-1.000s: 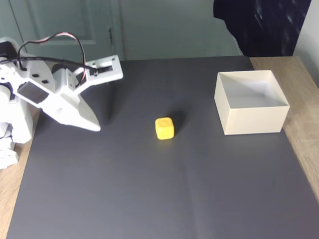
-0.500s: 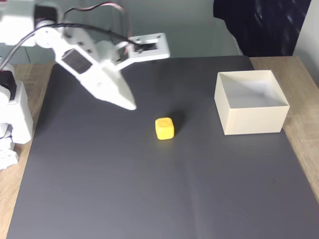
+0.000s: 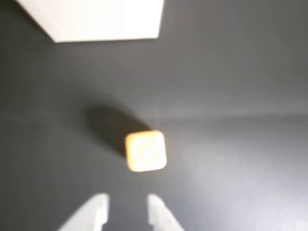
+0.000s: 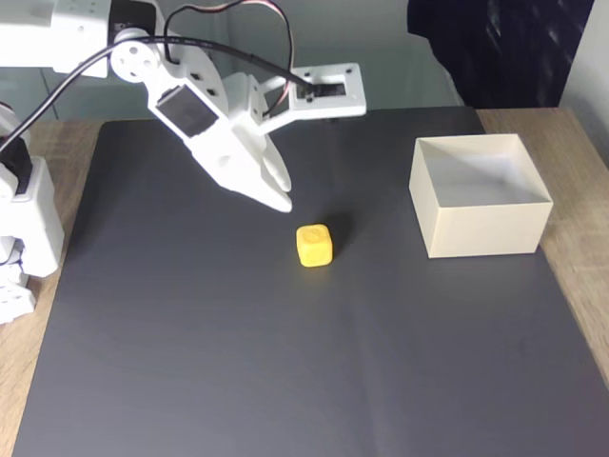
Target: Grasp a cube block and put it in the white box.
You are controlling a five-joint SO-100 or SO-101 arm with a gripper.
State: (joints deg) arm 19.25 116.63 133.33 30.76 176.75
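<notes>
Tool (image 4: pixel 279 198) hanging above the dark mat, just up and left of the cube block (image 4: pixel 314 246) in the fixed view, clear of it, nothing held; fingertips parted by only a narrow gap, seen at the bottom edge of the wrist view (image 3: pixel 126 211)

Cube block (image 3: pixel 146 151) just ahead of those tips in the wrist view, slightly right of the gap, resting flat on the mat with a soft shadow to its upper left. Beyond it, farther ahead of the tool, the white box (image 4: pixel 479 195), well apart from the cube, open top up, nothing visible inside

Step in hand, by the look of it: the approach. To do it well: spread the fingertips wider than the cube first, shift a touch so the cube sits centred in the gap, square the fingers to two opposite flat faces, then lower until the tips straddle its middle before closing. Risk of nudging the cube away if lowered at the present narrow opening

Cube itself: bright yellow, small, rounded edges, faint circular mark on the top face; blurred in the wrist view
</notes>
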